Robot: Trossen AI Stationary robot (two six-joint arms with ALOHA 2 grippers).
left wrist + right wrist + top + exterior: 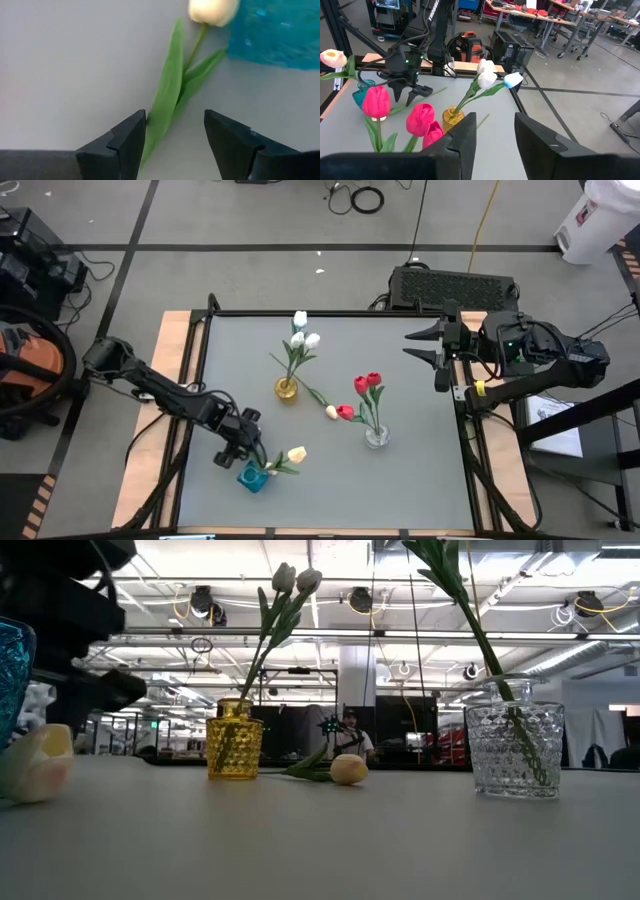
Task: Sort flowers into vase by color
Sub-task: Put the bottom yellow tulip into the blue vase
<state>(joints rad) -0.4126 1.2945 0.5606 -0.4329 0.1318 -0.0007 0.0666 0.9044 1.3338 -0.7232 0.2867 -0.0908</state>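
My left gripper (240,442), fingers apart, hangs just beside the blue vase (252,476), straddling the pale yellow tulip's (212,10) stem on the table. I should close low on the stem, clear of the leaf. My right gripper (428,350) waits, fingers apart, at the table's edge. I count three vases, three white tulips (303,335), three red tulips (362,390), three yellow.

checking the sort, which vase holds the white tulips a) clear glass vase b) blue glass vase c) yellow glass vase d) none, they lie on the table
c: the white tulips stand with their stems in the yellow glass vase, while the clear glass vase holds red ones.
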